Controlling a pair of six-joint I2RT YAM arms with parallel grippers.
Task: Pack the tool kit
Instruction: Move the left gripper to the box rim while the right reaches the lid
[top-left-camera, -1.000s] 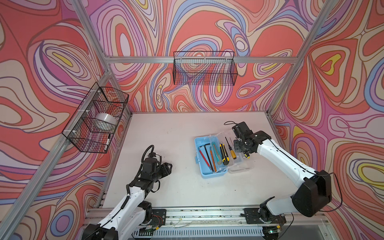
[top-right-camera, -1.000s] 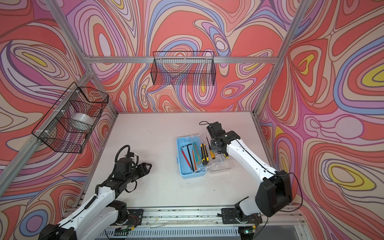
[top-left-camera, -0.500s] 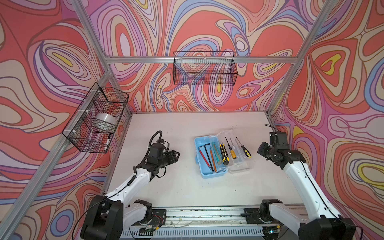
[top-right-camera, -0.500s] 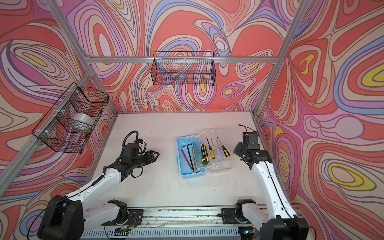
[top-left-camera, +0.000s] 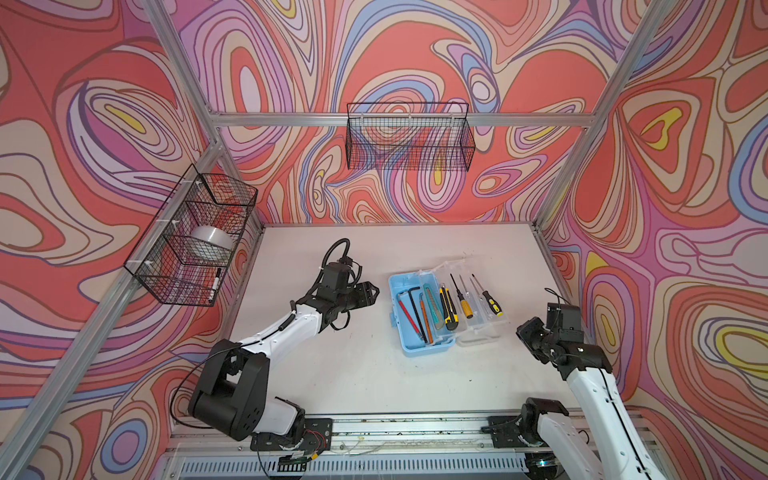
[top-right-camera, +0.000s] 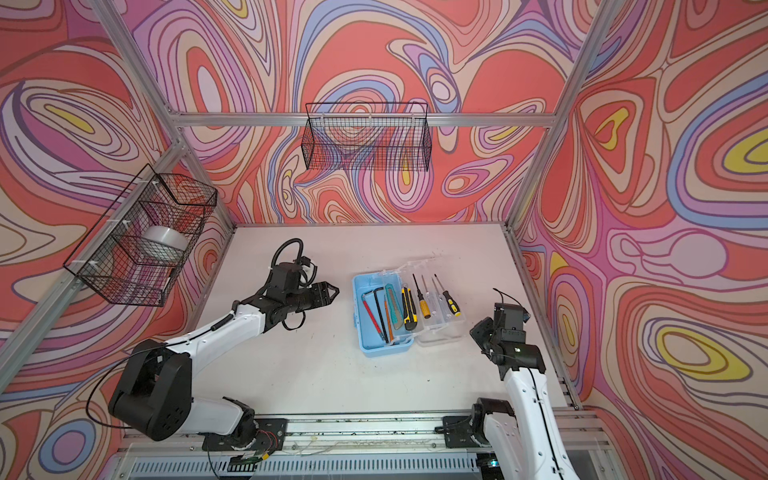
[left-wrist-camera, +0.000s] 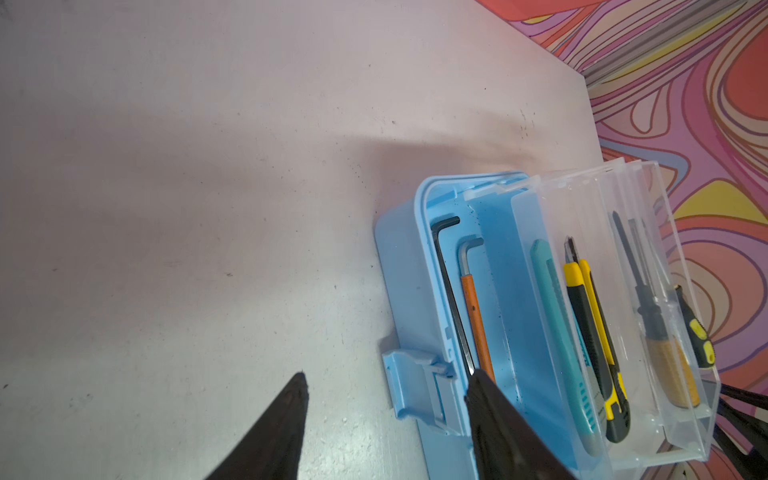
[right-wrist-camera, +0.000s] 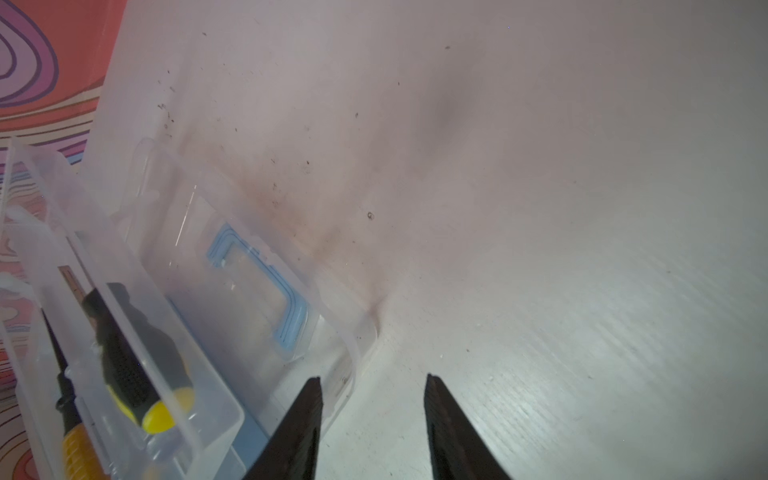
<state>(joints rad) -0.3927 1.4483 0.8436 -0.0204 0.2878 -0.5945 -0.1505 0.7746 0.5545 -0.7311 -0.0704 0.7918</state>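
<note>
The left gripper (left-wrist-camera: 388, 374) hung with jaws apart and empty, just short of the latch-side rim of the light-blue tool case (left-wrist-camera: 399, 257), bare table (left-wrist-camera: 166, 208) open beside it. Ahead, hex keys (left-wrist-camera: 444, 270) lay in the case, utility knives (left-wrist-camera: 557, 316) and screwdrivers (left-wrist-camera: 648, 316) in the clear tray (left-wrist-camera: 528, 220). The right gripper (right-wrist-camera: 372, 378), jaws likewise apart and holding nothing, sat near the outer edge of the clear lid (right-wrist-camera: 199, 232), open table on its other side

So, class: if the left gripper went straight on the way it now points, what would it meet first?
Most likely the light-blue case, at the latch on its near wall: the left gripper, jaws open, points at it across a gap. Its height is hard to judge, so it might pass above.
</note>
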